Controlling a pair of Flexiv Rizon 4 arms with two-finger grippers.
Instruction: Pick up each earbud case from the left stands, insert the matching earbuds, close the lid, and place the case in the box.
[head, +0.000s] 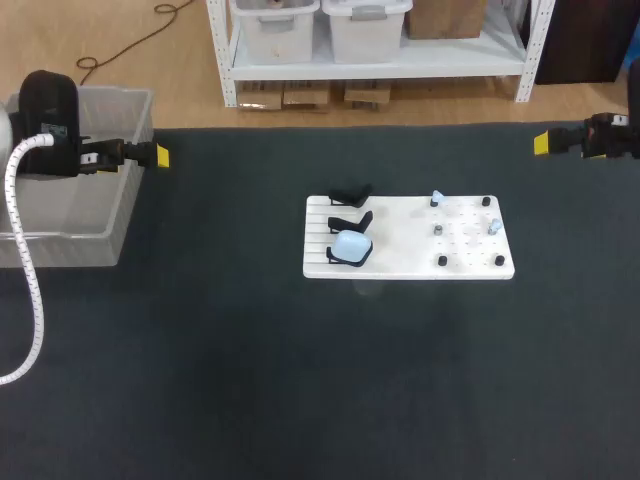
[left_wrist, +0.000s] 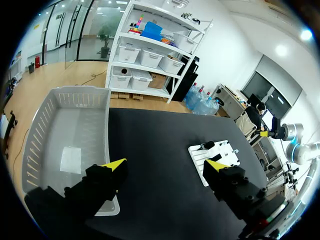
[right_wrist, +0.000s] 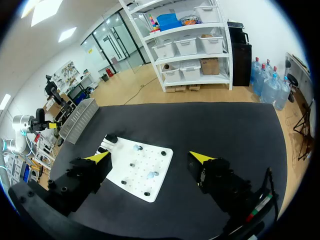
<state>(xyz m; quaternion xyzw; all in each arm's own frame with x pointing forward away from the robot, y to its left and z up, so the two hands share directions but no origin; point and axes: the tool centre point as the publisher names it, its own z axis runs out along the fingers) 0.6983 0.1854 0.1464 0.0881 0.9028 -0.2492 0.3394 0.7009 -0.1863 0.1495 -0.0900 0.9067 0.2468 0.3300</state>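
Observation:
A white board (head: 470, 245) lies mid-table. Three black stands line its left side; the nearest one holds a pale blue earbud case (head: 351, 245), and the other two stands (head: 350, 207) are bare. Small earbuds (head: 437, 198) (head: 494, 226) sit among black pegs on the board's right half. My left gripper (head: 160, 156) hovers open by the grey box (head: 128, 195), far left of the board. At the table's far right edge my right gripper (head: 541, 143) is open and holds nothing. In the wrist views the left gripper (left_wrist: 166, 165) and right gripper (right_wrist: 150, 157) each gape with nothing between the fingers.
The grey box (left_wrist: 70, 125) stands at the table's left edge, holding only a pale sheet on its floor. The board (right_wrist: 137, 172) is the only other thing on the dark mat (head: 300, 380). A white hose (head: 25, 270) hangs from my left arm.

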